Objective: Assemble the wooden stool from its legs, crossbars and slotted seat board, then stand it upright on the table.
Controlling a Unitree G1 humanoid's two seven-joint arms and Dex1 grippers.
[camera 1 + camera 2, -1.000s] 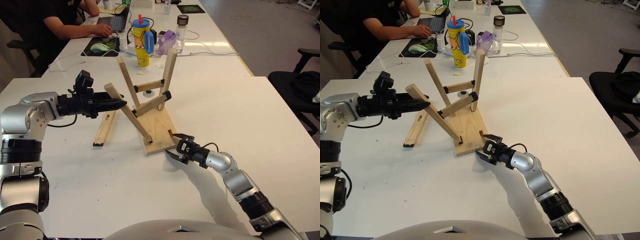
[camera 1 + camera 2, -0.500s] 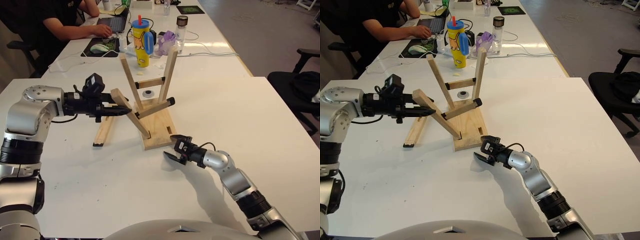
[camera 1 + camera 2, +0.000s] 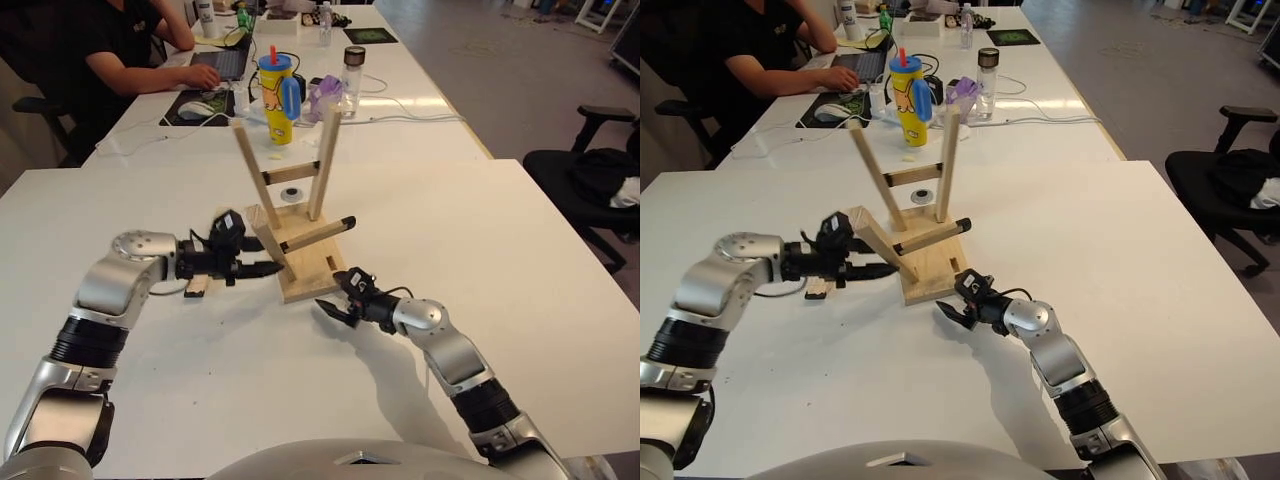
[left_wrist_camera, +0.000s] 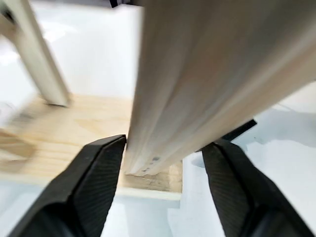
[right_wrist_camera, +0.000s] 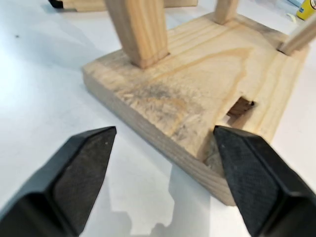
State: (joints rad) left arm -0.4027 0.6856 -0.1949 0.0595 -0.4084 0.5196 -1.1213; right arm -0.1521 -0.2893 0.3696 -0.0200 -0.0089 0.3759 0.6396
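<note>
By the seat board's point(image 3: 312, 272) corner, right claw point(image 3: 336, 296) gapes; left claw point(image 4: 165, 144) is open around leg point(image 4: 207, 64).

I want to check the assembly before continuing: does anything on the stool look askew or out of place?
Yes. One leg, between the left gripper's open fingers, leans steeply over the seat board, while the two far legs stand much more upright. A slot at the board's near corner is empty.

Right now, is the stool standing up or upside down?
Upside down: the seat board lies flat on the table, and the legs stick up from it.
</note>
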